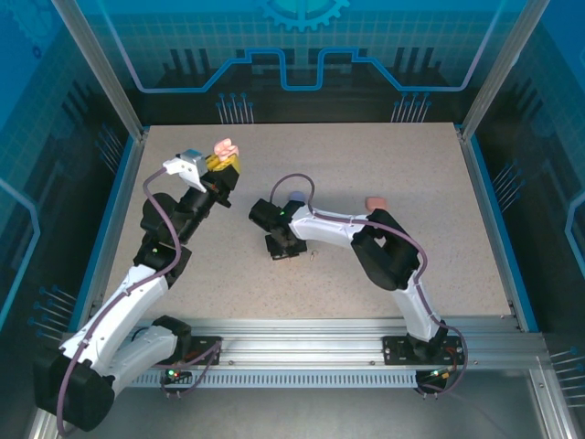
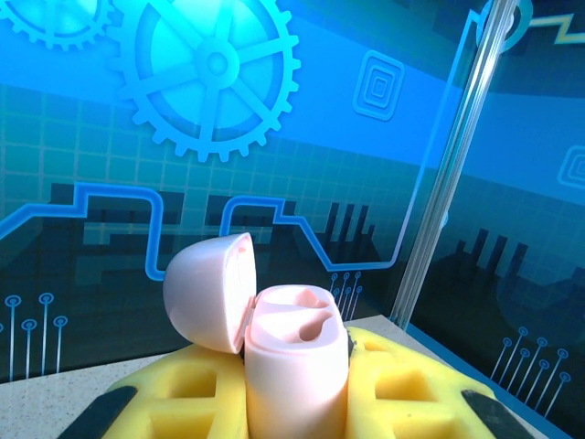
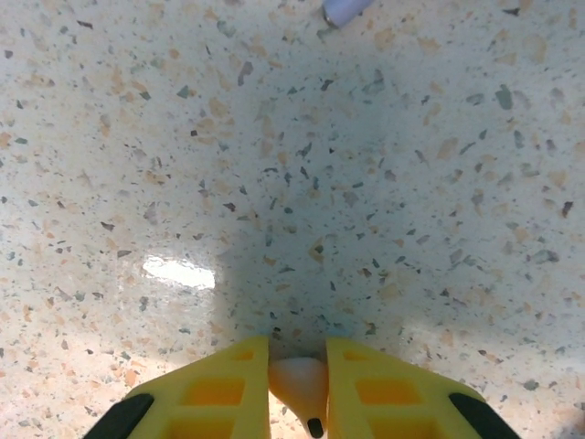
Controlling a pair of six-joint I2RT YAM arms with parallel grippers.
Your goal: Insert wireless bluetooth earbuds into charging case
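A pale pink charging case (image 2: pixel 297 366) stands upright between the yellow fingers (image 2: pixel 174 402) of my left gripper (image 1: pixel 222 163), which is shut on its body. Its lid (image 2: pixel 206 291) is swung open to the left and both sockets are empty. The case (image 1: pixel 224 146) is held raised at the back left of the table. My right gripper (image 3: pixel 297 352) points straight down at the table's middle (image 1: pixel 285 245) and is part open around a small pale pink earbud (image 3: pixel 302 384), whose dark-tipped stem points back toward the wrist.
A purple object (image 1: pixel 295 196) lies just behind the right arm's wrist; its end shows at the top edge of the right wrist view (image 3: pixel 343 9). A pink object (image 1: pixel 376 202) lies on the speckled table (image 1: pixel 439 256) to the right. Metal posts and blue walls enclose the table.
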